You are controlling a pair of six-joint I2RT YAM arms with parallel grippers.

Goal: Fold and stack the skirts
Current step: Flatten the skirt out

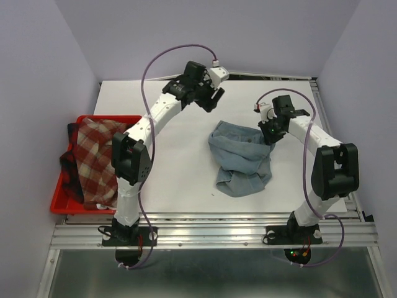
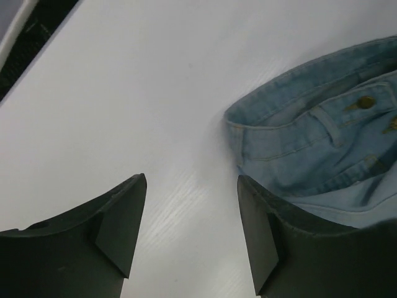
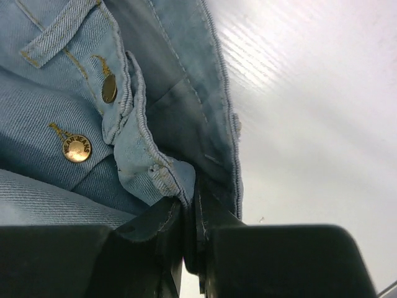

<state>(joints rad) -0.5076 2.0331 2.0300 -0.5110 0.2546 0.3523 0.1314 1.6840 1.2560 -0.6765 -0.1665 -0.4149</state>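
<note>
Right gripper (image 3: 189, 202) pinches the blue denim skirt (image 1: 240, 158) by its waistband, centre right; left gripper (image 2: 192, 186) hangs spread above the table (image 1: 180, 177), upper centre.

the denim skirt (image 1: 240, 158) is a washed light blue with tan-yellow stitching and brass-gold buttons (image 3: 77, 149). the check skirt (image 1: 99, 155) has brick red and cream squares, and at its left edge the plaid skirt (image 1: 68, 164) shows dark red and navy. the tray (image 1: 57, 197) is bright red. the table (image 1: 173, 180) is white with a faint grain. the left arm (image 1: 162, 112) and right arm (image 1: 307, 130) are white with black joints, and their cables (image 1: 149, 68) are purple. the left gripper (image 2: 192, 186) and right gripper (image 3: 189, 205) are matt black. the walls (image 1: 37, 74) are pale lilac.
</note>
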